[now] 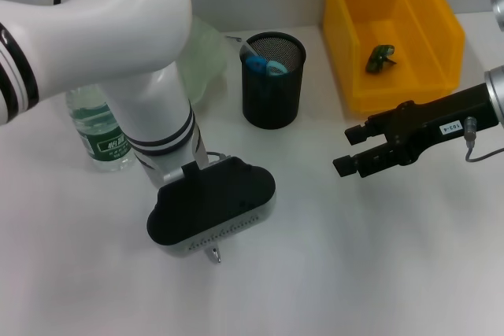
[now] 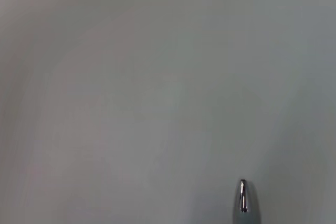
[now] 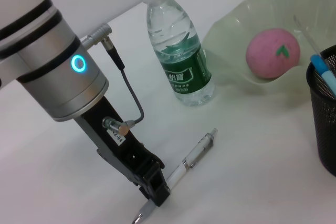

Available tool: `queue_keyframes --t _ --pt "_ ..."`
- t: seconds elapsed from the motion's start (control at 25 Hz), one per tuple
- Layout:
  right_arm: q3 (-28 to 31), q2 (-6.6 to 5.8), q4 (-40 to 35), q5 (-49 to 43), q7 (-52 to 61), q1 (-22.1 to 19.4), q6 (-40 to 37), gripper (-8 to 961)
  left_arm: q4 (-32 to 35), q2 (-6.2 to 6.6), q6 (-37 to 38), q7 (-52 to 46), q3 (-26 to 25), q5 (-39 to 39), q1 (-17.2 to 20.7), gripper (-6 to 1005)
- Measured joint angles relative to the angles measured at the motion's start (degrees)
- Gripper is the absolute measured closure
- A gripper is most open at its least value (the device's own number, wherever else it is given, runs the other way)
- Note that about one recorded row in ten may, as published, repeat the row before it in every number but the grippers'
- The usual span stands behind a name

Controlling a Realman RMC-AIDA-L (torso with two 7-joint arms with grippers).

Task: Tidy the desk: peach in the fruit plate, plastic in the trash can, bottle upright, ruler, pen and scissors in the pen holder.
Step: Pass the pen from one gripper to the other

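Note:
My left gripper is down at the table, its black fingers closing around the lower part of a white and silver pen that lies on the surface. From the head view the left wrist housing hides those fingers, and only the pen's tip pokes out below it. The same metal tip shows in the left wrist view. My right gripper hovers open and empty, to the right of the black mesh pen holder. The bottle stands upright. A pink peach sits in the pale green fruit plate.
A yellow bin at the back right holds a small green crumpled piece. Blue items stick up in the pen holder. The bottle stands close behind my left arm, and the fruit plate is behind it.

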Motion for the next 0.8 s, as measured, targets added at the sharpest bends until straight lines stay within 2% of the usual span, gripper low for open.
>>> queue_keyframes --t 0.16,0.4,0.44,0.52,0.56,0.68,0.72,0.8 --pt "0.00 -0.14 -0.26 -0.04 0.03 0.10 -0.23 149 -0.01 0.00 0.07 -0.17 -0.34 0.01 0.09 772" --pt "0.00 -0.40 -0.34 -0.08 0.27 0.09 -0.41 149 1.07 0.00 0.37 -1.36 -1.41 0.34 0.54 857" --pt "0.00 -0.43 -0.42 -0.08 0.31 0.03 -0.42 149 2.34 0.01 1.02 -2.39 -3.56 0.57 0.98 871" --pt "0.00 -0.44 -0.78 -0.09 0.35 -0.21 -0.42 149 2.34 0.01 1.02 -2.39 -3.56 0.57 0.98 870" --pt "0.00 -0.44 -1.10 -0.09 0.35 -0.45 -0.45 149 5.14 0.31 7.70 -6.67 -12.43 1.23 0.74 870" --pt "0.00 -0.46 -1.35 -0.09 0.26 -0.80 -0.49 149 5.88 0.34 10.06 -8.70 -15.37 1.47 0.58 868" --pt "0.00 -0.48 -1.63 -0.09 0.15 -1.09 -0.53 149 6.81 0.35 12.53 -11.78 -20.14 1.47 0.56 868" --pt "0.00 -0.51 -2.55 -0.09 -0.08 -1.88 -0.57 149 7.35 0.39 14.34 -14.44 -25.50 0.99 0.79 867"
